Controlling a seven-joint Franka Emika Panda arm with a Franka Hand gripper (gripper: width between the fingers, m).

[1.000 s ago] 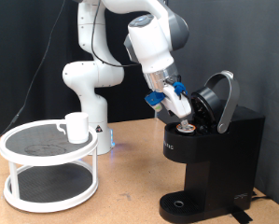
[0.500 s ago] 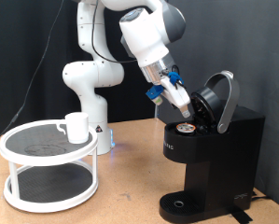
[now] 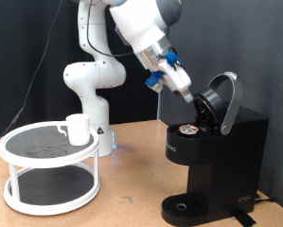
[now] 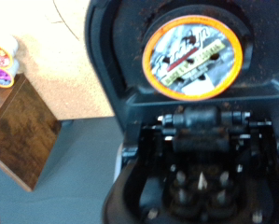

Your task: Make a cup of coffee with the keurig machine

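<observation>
Exterior view: the pincer hangs just above the open keurig, and it is open. A pod sits inside the keurig. The cup waits far away on a white rack. With no cup under it, coffee could spill.

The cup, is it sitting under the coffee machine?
No, the cup sits on the white round rack, away from the keurig machine.

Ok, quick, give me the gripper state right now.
Gripper: raised above the open black boxy coffee machine, holding nothing visible; open. An orange-rimmed foil-topped pod sits in the machine's chamber.
</observation>
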